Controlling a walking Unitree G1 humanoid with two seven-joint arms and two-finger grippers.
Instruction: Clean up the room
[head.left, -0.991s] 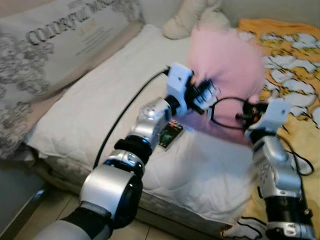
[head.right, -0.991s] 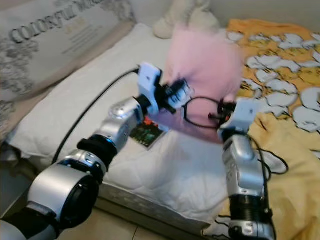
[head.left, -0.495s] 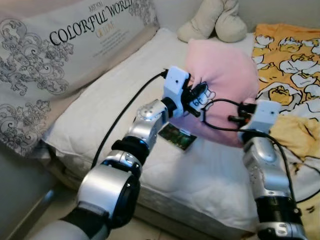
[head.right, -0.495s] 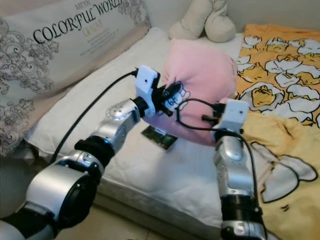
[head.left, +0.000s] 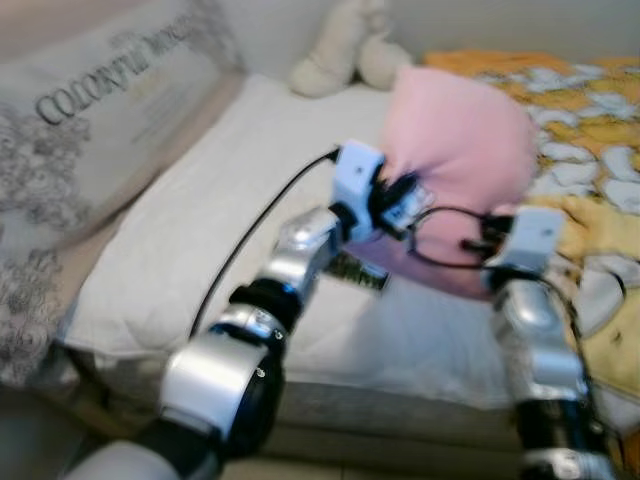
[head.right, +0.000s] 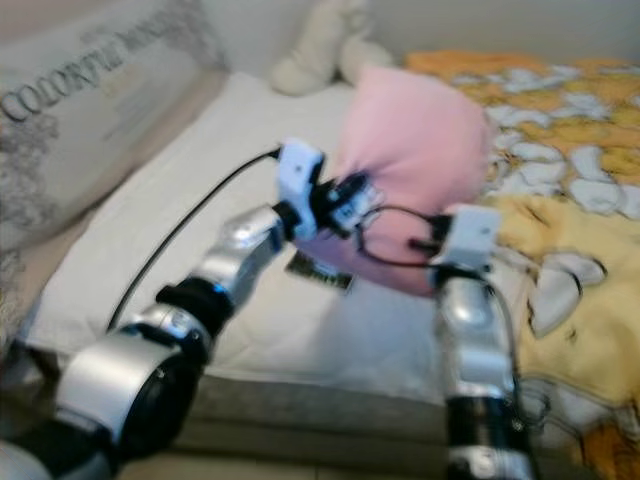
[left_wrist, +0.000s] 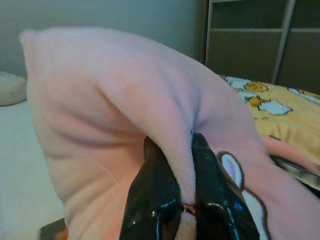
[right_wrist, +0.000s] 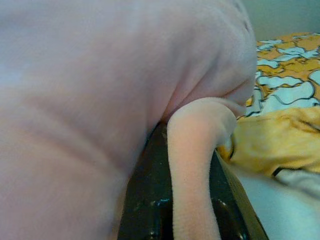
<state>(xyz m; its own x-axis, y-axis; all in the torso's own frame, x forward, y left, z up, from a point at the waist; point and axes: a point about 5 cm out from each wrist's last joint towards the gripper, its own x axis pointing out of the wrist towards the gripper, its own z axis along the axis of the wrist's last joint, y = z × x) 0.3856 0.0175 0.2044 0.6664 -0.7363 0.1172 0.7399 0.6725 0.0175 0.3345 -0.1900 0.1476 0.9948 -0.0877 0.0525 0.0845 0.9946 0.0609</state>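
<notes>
A pink plush pillow (head.left: 455, 150) is held up over the white mattress (head.left: 190, 240), between both arms. My left gripper (left_wrist: 184, 210) is shut on a fold of the pillow's near left edge, its black fingers (left_wrist: 152, 200) pinching the fabric. My right gripper (right_wrist: 192, 220) is shut on the pillow's lower right corner, with a roll of pink cloth between its fingers (right_wrist: 145, 200). In the eye views the left gripper (head.left: 400, 200) and right wrist (head.left: 525, 235) sit against the pillow's near side. Both eye views are blurred.
A small dark card or packet (head.left: 358, 272) lies on the mattress under the pillow. A large printed cushion (head.left: 90, 130) leans at the left. A cream stuffed toy (head.left: 340, 50) sits at the bed's head. A yellow patterned blanket (head.left: 590, 120) covers the right side.
The whole picture has shifted and blurred, so the camera moved. Both grippers keep their hold on the pink pillow, which stays raised over the mattress.
</notes>
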